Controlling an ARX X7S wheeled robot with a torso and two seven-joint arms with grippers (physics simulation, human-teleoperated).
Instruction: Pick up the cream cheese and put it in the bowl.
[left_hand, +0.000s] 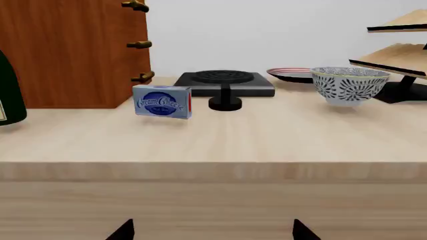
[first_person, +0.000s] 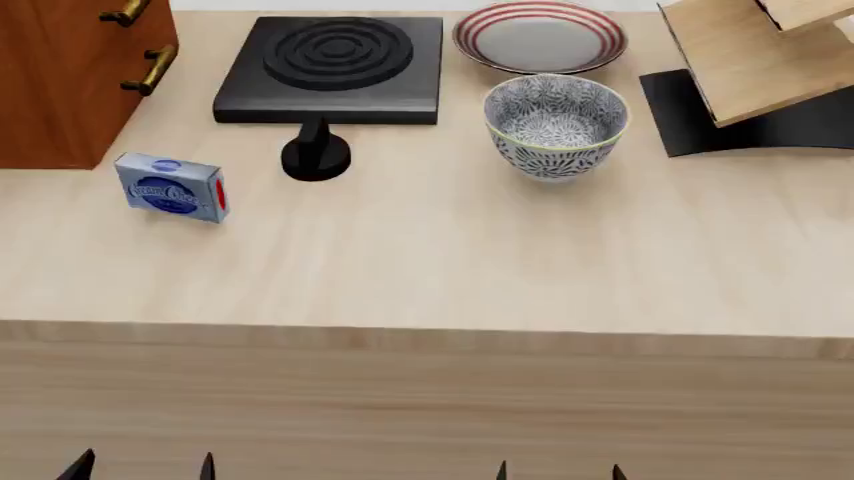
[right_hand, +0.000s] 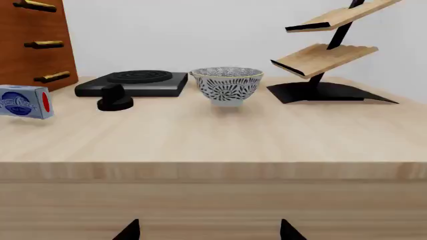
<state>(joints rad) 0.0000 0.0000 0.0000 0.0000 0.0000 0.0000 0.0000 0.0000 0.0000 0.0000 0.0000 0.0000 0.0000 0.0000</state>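
The cream cheese (first_person: 171, 188) is a small light blue box with a dark blue oval logo and a red end flap, standing on edge at the table's left, near the wooden cabinet; it also shows in both wrist views (left_hand: 163, 101) (right_hand: 25, 101). The bowl (first_person: 555, 124), deep and blue-and-white patterned, stands right of centre (left_hand: 349, 84) (right_hand: 227, 84). My left gripper (first_person: 144, 468) and right gripper (first_person: 561, 472) hang below the table's front edge, well short of both objects. Both are open with nothing between the fingertips (left_hand: 212, 231) (right_hand: 209, 230).
A black stove plate (first_person: 336, 66) with its knob (first_person: 315, 155) sits at the back, between box and bowl. A red-ringed white plate (first_person: 539, 36) lies behind the bowl. A brown cabinet (first_person: 74, 70) stands at left, a wooden rack (first_person: 754, 70) at right, a dark bottle (left_hand: 9, 90) at far left.
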